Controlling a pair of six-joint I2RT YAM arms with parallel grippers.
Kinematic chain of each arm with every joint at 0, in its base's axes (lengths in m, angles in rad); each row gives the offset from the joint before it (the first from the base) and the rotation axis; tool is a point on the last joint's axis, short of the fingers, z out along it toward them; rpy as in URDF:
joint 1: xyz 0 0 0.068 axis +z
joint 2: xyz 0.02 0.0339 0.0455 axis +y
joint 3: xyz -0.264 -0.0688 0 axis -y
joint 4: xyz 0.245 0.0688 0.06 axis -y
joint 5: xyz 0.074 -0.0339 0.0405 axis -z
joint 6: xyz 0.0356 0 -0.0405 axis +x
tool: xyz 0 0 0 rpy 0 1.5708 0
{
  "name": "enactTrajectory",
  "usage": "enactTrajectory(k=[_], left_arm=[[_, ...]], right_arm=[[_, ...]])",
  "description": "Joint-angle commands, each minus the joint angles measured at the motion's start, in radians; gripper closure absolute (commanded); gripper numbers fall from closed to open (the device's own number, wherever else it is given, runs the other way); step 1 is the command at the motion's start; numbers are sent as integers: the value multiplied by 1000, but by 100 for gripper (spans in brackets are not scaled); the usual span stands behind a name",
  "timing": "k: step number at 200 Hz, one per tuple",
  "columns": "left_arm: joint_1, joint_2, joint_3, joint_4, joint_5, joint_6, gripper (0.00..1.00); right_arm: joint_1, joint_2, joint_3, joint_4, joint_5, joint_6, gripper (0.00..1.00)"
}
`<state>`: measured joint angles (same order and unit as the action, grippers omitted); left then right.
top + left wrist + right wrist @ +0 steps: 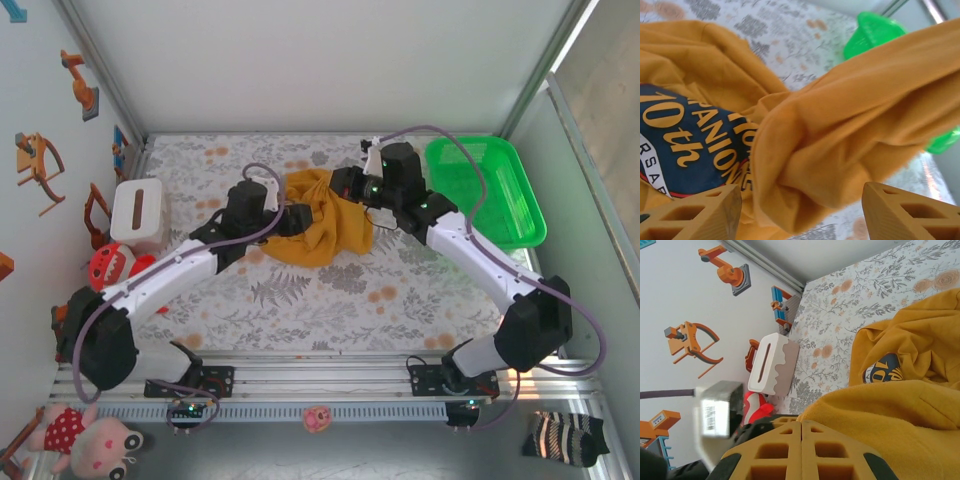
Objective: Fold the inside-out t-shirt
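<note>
Inside-out t-shirt (318, 238) lies bunched on counter (330, 300); left tool (800, 214) stands apart at a fold; right tool (801, 427) together, seemingly clamped on fabric.

From above and behind the arm bases (195, 383) I look down on the whole counter (300, 290). My left wrist camera hugs the t-shirt (840, 125), facing the green basket (875, 32); the right, equally close, faces the stickered wall (680, 285). All share that t-shirt.
</note>
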<state>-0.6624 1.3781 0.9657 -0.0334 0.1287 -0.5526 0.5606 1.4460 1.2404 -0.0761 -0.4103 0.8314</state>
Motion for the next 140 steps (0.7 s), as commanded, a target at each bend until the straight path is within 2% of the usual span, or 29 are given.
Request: enactTrajectory(k=[1,19,30,42,52,64,79,99,108,130,132,140], left_arm=[[-6,52,71,-3,-23,53,39],[-3,103,108,-1,-21,60,42],[-1,128,129,0,-22,65,49],[6,142,147,0,0,70,65],[16,142,163,-6,26,78,84],[41,132,178,-12,98,82,100],[83,109,193,-13,216,64,100],[150,92,192,47,464,13,100],[176,93,187,98,576,-20,100],[216,110,168,233,747,-120,100],[218,113,169,245,761,-126,100],[229,128,165,298,813,-174,100]], right_arm=[[-2,-4,-4,42,-2,15,100],[-2,-6,-8,44,-2,21,100],[-3,-7,-14,45,-1,24,100],[-2,-6,-19,46,6,24,100],[-6,-2,-20,38,21,23,100],[-18,11,-22,33,35,24,100],[-40,44,-22,39,53,29,100],[-79,112,-18,84,63,59,100],[-96,152,-9,107,70,74,100],[-120,257,41,127,43,90,100],[-121,266,47,128,36,92,98],[-126,291,61,136,4,87,75]])
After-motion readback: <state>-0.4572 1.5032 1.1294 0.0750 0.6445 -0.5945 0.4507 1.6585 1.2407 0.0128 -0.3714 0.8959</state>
